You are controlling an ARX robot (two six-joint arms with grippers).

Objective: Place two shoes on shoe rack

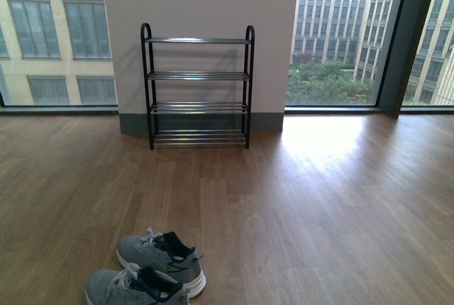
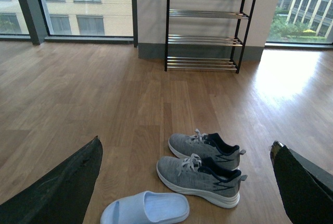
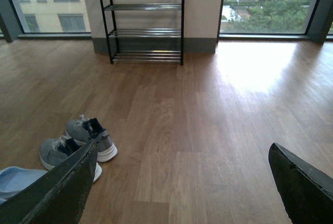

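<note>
Two grey knit sneakers lie side by side on the wood floor, the farther one and the nearer one at the front view's lower left. The left wrist view shows the same farther sneaker and nearer sneaker, with a pale blue slide beside them. My left gripper hangs open above them, holding nothing. Further right, my right gripper stands open over bare floor, the sneakers to its side. The shoe rack stands against the wall, its four shelves bare. Neither arm shows in the front view.
The white wall with a grey baseboard stands behind the rack. Floor-to-ceiling windows flank it on both sides. A dark window post rises at the right. Wood floor stretches between the shoes and the rack.
</note>
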